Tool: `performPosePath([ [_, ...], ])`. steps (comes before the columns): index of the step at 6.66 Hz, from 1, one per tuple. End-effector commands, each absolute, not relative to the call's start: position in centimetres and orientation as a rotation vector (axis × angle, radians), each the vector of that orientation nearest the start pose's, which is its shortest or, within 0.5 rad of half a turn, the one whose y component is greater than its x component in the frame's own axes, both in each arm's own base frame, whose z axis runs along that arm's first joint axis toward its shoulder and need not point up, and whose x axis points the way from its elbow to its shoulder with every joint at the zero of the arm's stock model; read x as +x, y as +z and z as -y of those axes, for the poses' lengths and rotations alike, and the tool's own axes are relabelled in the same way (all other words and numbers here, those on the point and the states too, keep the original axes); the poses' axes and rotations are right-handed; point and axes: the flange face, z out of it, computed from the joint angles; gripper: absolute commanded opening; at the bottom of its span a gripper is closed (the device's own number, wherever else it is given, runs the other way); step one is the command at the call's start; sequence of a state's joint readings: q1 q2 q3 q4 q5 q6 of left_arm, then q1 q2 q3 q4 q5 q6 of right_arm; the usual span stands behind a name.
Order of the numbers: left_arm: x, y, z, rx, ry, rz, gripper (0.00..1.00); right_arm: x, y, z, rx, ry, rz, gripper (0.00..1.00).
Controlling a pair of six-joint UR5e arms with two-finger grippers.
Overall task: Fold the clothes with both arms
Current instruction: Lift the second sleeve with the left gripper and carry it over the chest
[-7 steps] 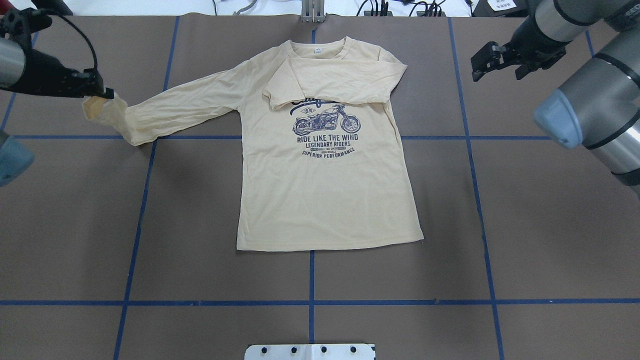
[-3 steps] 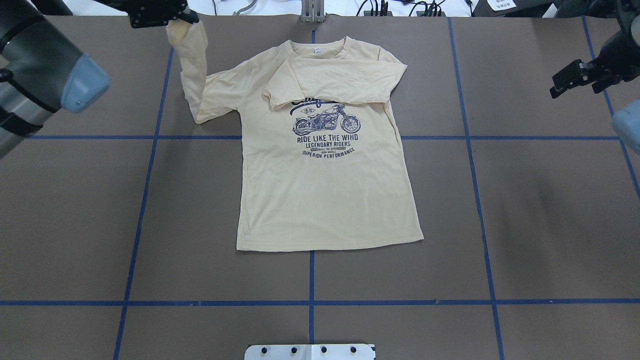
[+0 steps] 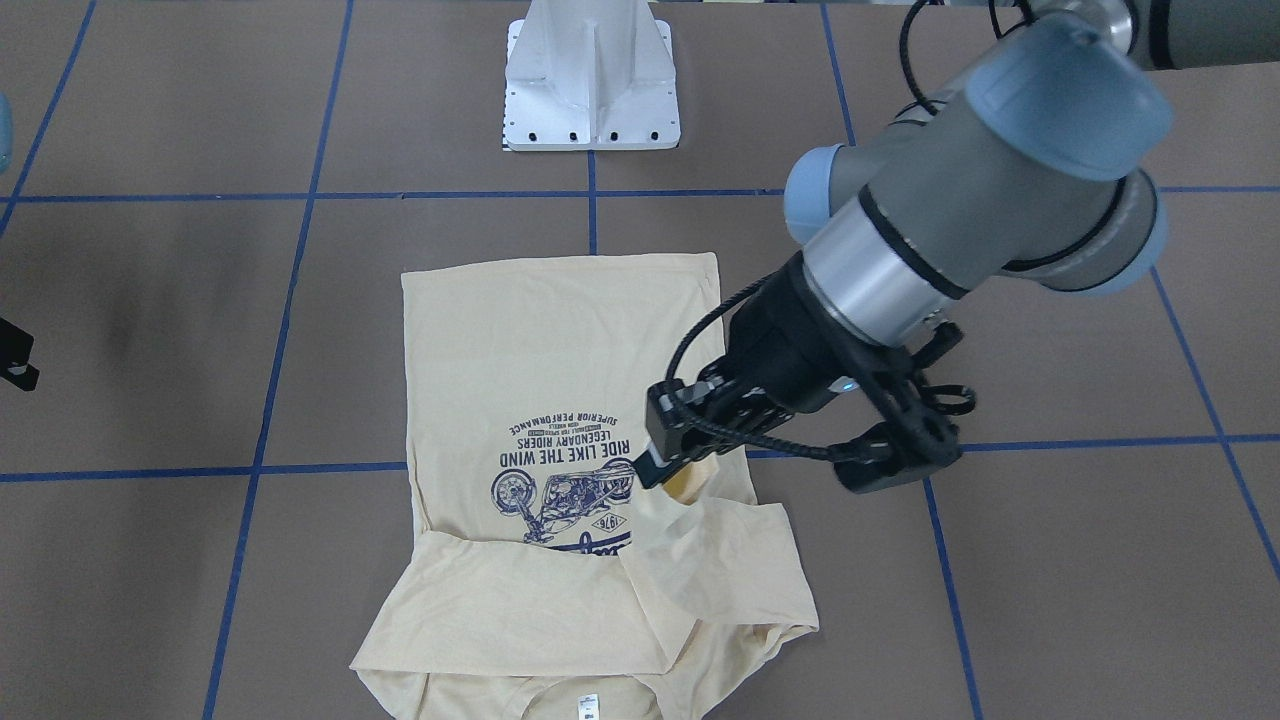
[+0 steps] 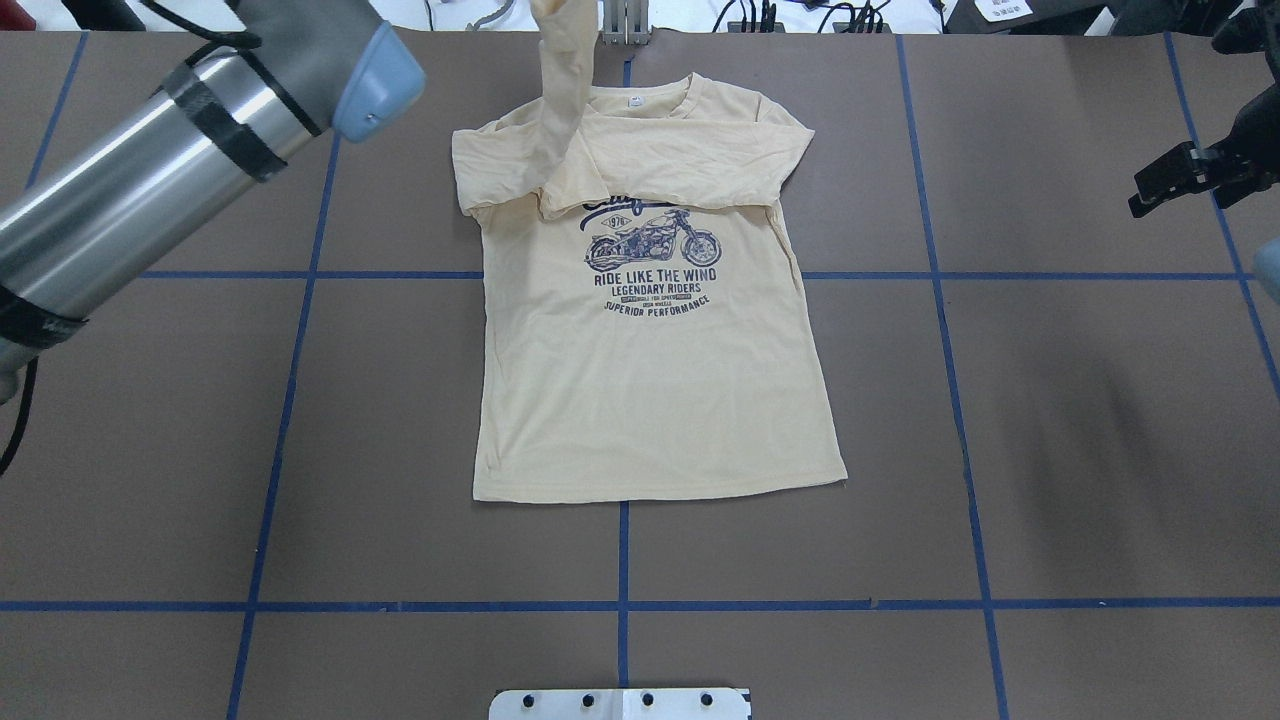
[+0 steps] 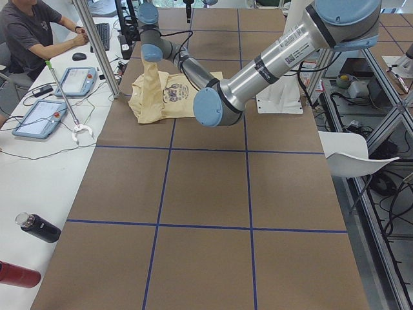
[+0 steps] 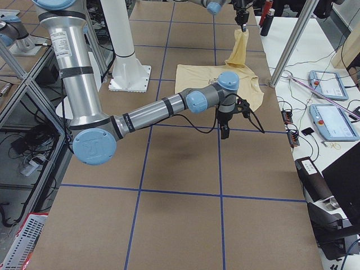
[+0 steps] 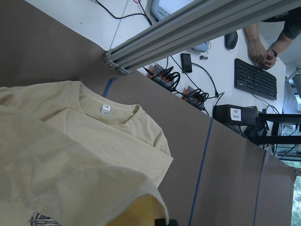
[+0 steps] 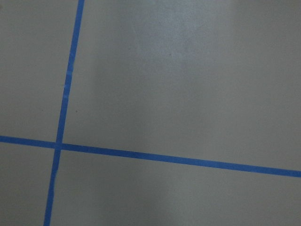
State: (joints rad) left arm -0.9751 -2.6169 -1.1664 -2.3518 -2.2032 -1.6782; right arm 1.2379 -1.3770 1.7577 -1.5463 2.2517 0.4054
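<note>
Left pincer (image 3: 664,464) clenched on sleeve (image 4: 562,90) of thin cream T-shirt (image 4: 650,400); right pincer (image 4: 1185,195) released.

Robotics laboratory: the left arm (image 5: 284,51) and right arm (image 6: 152,112) stand by a white pedestal (image 3: 592,80) over a brown table (image 4: 1100,450) gridded with blue tape (image 4: 622,605), framed by aluminium posts (image 5: 97,48); on the far desk, teach pendants (image 5: 35,119), a keyboard (image 7: 255,78) and a seated person (image 5: 29,32).
</note>
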Motion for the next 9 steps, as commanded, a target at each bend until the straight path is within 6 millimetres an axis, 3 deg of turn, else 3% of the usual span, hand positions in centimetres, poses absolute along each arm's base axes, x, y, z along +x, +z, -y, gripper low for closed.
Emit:
performPosePath([
  [1, 45.1, 4.5, 67.9, 0.165, -0.445, -1.483, 0.00, -11.9, 47.1, 55.9, 0.109, -0.067, 0.767, 1.00],
  [3, 51.6, 5.8, 65.8, 0.238, -0.496, -1.472, 0.00, -12.1, 47.1, 56.1, 0.109, -0.068, 0.766, 1.00],
  [5, 56.7, 8.1, 64.1, 0.268, -0.496, -1.478, 0.00, -12.2, 46.7, 56.3, 0.112, -0.069, 0.767, 1.00],
  [8, 63.0, 9.4, 61.1, 0.289, -0.509, -1.461, 0.00, -12.5, 46.8, 56.4, 0.110, -0.072, 0.766, 1.00],
  [9, 63.5, 8.2, 60.7, 0.290, -0.501, -1.473, 0.08, -12.5, 46.8, 56.5, 0.110, -0.072, 0.766, 1.00],
])
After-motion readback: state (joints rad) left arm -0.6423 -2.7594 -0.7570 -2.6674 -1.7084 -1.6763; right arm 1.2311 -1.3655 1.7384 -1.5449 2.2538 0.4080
